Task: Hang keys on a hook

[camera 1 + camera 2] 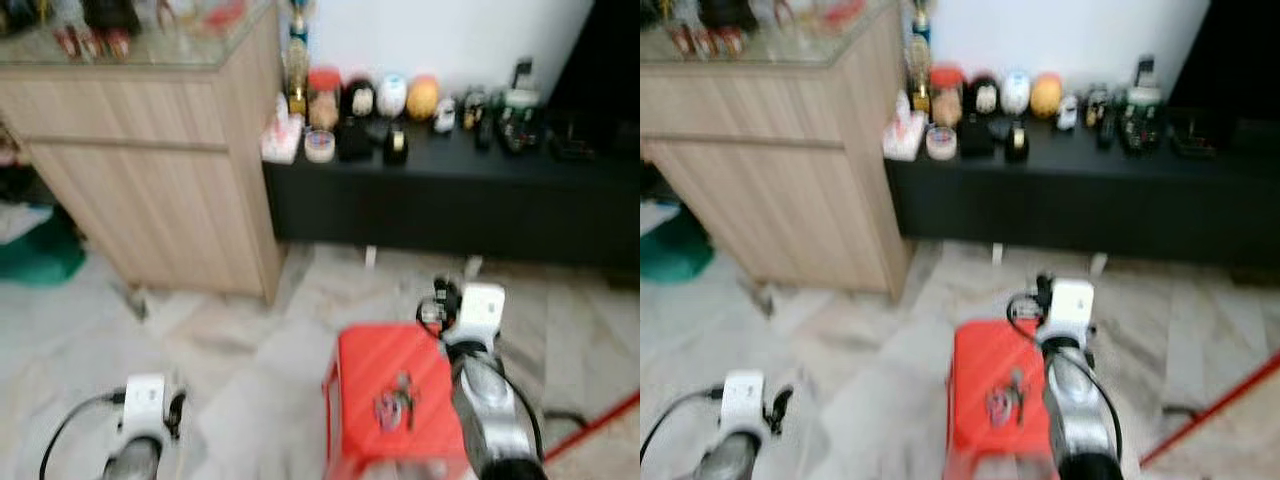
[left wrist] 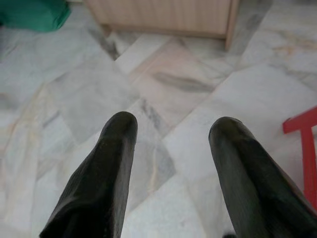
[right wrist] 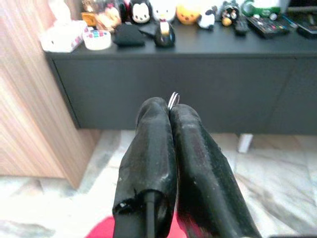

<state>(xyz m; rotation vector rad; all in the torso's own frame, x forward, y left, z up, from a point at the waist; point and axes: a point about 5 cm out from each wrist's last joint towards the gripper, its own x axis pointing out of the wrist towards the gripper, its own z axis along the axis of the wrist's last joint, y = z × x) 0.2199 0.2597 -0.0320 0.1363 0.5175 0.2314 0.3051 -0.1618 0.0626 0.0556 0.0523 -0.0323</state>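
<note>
A silver ring (image 3: 173,99) is pinched between the pressed-together right gripper (image 3: 170,110); keys (image 1: 395,405) lie on the red stool (image 1: 370,370) at lower centre, beside it.

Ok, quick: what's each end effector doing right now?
Left end effector: open, empty, over the marble floor.
Right end effector: closed, with a small silver ring pinched at its tips.

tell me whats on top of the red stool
A small bunch of keys lies on the red stool, beside the right arm. Blur hides how many keys. The stool's right edge is covered by the arm, so anything there is hidden.
</note>
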